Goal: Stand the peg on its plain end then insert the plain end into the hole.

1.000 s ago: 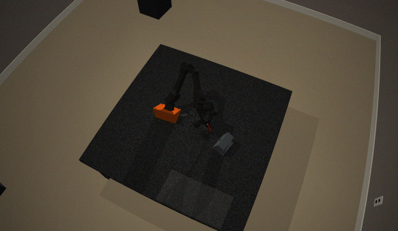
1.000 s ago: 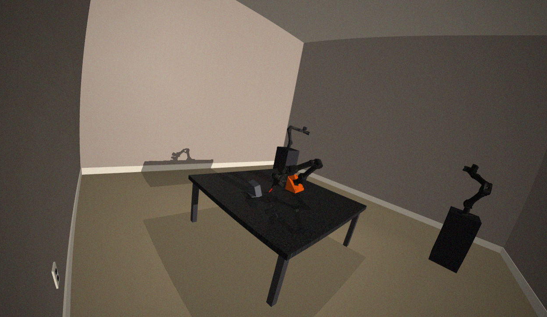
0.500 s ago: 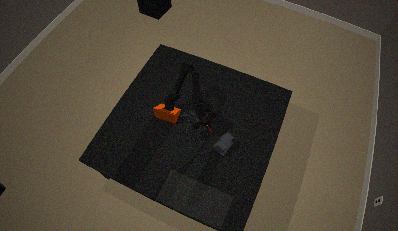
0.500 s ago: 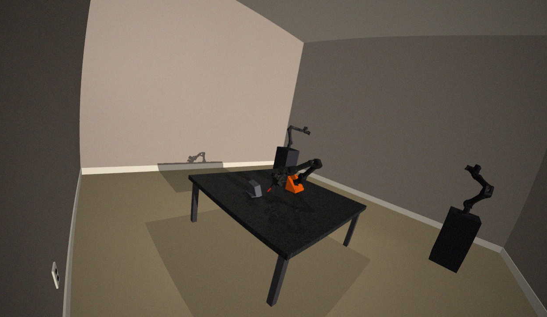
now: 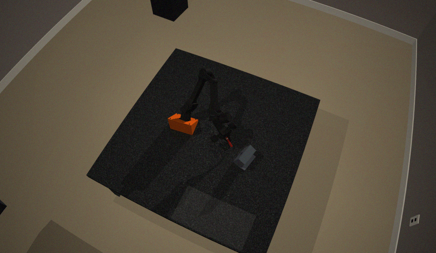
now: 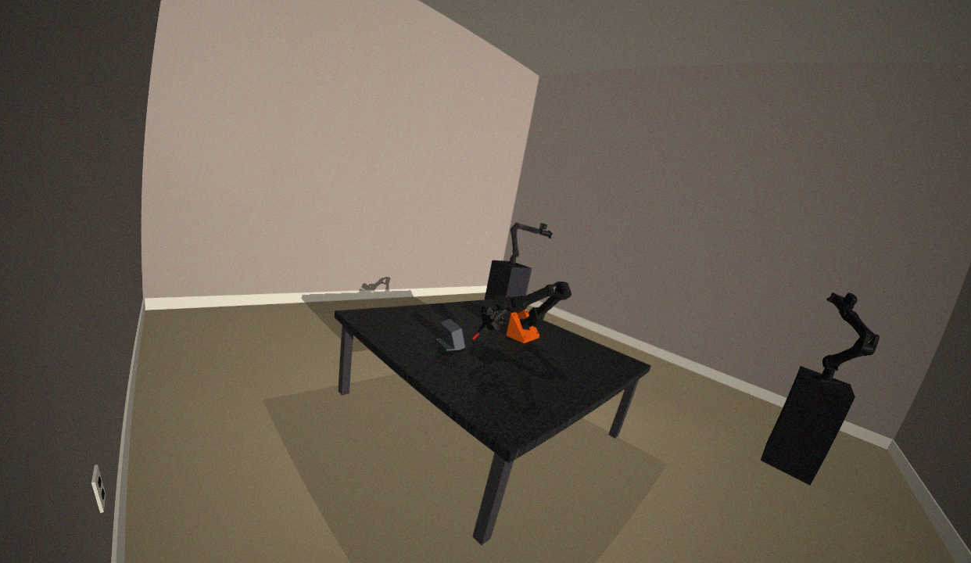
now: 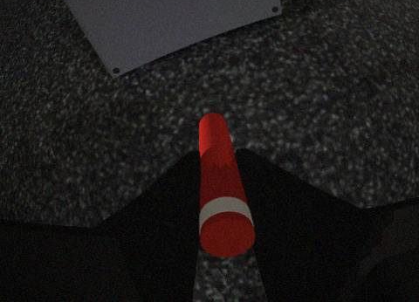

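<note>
Pinching the red peg (image 5: 229,142) (image 6: 476,335) (image 7: 220,175) near its white band in the gripper (image 5: 226,137) (image 6: 478,332) (image 7: 218,161), aslant and apparently above the table (image 5: 134,147) (image 6: 503,420) (image 7: 109,140), between the orange base and the sloped panel (image 5: 245,154) (image 6: 454,335) (image 7: 175,27), well in from every table corner. Probably past the standing and regrasping, though impossible to confirm from here. Left to do: line up plain end with hole, push to the bottom, let go, back away.
</note>
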`<move>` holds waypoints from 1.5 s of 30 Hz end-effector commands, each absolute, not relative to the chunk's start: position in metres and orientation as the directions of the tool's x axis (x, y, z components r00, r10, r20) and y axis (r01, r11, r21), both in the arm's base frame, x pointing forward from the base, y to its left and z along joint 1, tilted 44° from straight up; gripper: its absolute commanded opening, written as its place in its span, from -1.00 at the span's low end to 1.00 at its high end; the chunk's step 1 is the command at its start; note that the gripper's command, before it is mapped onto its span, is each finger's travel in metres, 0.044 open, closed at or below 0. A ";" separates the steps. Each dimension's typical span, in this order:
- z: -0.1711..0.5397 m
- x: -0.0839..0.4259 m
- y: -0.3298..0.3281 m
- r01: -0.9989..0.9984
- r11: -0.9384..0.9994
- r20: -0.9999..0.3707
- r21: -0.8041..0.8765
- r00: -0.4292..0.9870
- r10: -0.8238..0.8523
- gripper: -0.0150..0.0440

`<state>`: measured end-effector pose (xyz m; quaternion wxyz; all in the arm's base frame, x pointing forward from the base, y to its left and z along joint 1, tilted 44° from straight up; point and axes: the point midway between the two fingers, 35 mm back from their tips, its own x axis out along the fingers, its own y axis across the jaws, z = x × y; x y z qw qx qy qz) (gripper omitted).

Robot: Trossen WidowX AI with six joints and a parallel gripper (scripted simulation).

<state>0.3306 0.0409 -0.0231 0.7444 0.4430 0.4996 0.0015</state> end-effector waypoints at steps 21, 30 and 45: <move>-0.031 0.331 0.032 0.459 0.551 -0.703 0.697 0.590 0.397 -0.49; -0.032 0.331 0.029 0.459 0.529 -0.683 0.714 0.624 0.380 -0.49; -0.032 0.330 0.024 0.454 0.490 -0.645 0.744 0.679 0.351 -0.49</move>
